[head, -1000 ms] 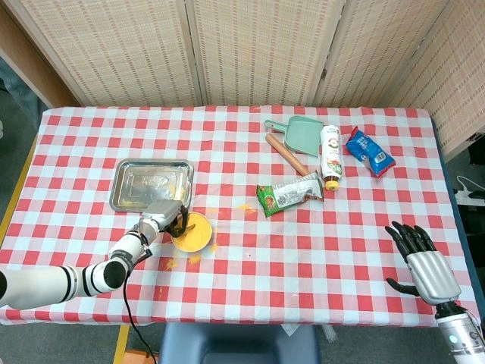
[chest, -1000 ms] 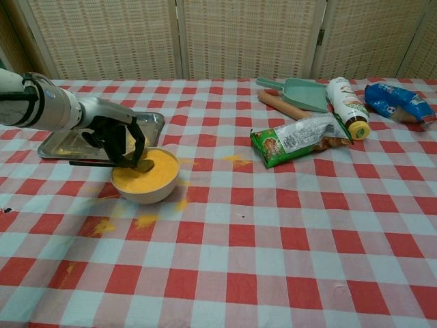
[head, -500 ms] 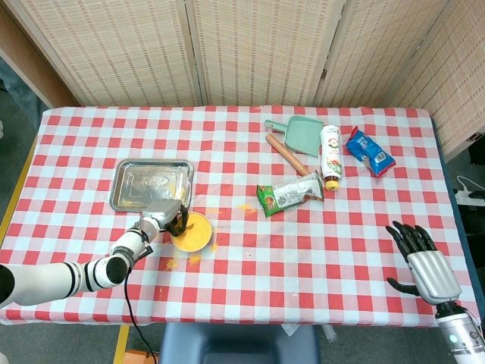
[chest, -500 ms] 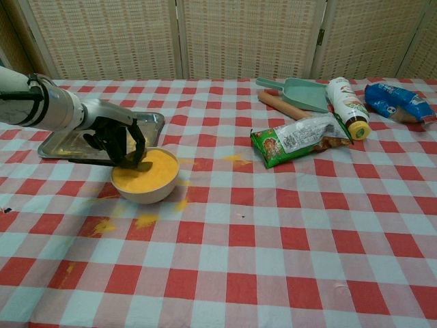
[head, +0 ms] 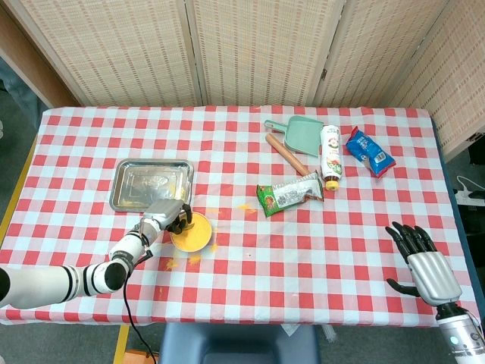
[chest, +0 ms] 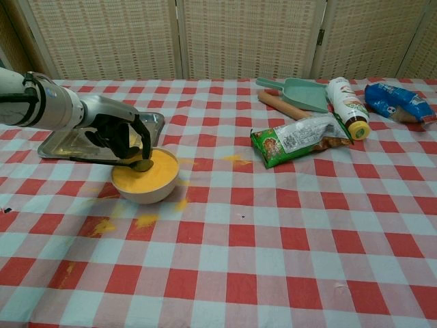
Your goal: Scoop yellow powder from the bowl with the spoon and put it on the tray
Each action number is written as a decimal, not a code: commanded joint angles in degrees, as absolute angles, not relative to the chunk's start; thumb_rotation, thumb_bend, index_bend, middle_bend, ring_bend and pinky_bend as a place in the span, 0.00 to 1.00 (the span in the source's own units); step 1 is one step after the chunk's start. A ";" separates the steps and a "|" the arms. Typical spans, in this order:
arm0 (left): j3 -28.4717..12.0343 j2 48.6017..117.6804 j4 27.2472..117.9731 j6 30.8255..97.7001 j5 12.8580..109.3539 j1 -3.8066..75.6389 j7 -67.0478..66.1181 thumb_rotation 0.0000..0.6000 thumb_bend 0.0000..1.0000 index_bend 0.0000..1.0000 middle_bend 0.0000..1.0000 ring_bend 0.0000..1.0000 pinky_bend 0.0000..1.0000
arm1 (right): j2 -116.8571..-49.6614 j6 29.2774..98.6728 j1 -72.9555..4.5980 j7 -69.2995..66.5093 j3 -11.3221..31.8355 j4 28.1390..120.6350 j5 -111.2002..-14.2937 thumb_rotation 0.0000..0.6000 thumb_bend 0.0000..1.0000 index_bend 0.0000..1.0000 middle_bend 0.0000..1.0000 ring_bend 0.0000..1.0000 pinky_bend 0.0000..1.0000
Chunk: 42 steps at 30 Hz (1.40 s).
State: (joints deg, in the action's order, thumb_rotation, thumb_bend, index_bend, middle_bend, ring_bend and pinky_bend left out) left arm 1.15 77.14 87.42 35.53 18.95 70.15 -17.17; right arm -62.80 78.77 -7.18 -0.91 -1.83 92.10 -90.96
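The left hand (chest: 121,133) has just let go of the spoon (chest: 134,164), and the spoon now rests on the yellow powder in the bowl (chest: 145,179). The tray (chest: 68,145) waits just to the far left of the bowl, and next the hand draws back. The right hand (head: 424,262) hangs open near the right edge, holding nothing.

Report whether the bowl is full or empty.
Nearly full: the bowl holds yellow powder close to its rim, the chest view shows.

Red-and-white checked table (head: 250,265) bearing steel tray (head: 129,199), powder-filled bowl (chest: 146,192), green dustpan (head: 301,135), wooden rolling pin (head: 286,153), bottle (head: 330,155), two snack packets (head: 289,195).
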 commanded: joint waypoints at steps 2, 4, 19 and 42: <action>1.08 76.83 88.10 35.75 19.77 69.79 -16.81 1.00 0.59 0.41 1.00 1.00 1.00 | -62.73 78.84 -7.15 -0.94 -1.85 92.17 -91.04 1.00 0.09 0.00 0.00 0.00 0.00; 0.92 76.52 88.63 35.83 20.25 69.61 -16.52 1.00 0.59 0.41 1.00 1.00 1.00 | -62.72 78.91 -7.11 -0.91 -1.86 92.19 -91.08 1.00 0.09 0.00 0.00 0.00 0.00; -4.09 71.58 99.26 50.38 40.55 60.30 -11.01 1.00 0.48 0.33 1.00 1.00 1.00 | -62.65 78.86 -7.18 -1.01 -2.19 92.31 -91.81 1.00 0.09 0.00 0.00 0.00 0.00; 3.44 74.12 101.05 74.73 57.91 39.24 -22.52 1.00 0.45 0.22 1.00 1.00 1.00 | -61.15 82.22 -6.63 -4.60 -4.93 92.94 -98.95 1.00 0.09 0.00 0.00 0.00 0.00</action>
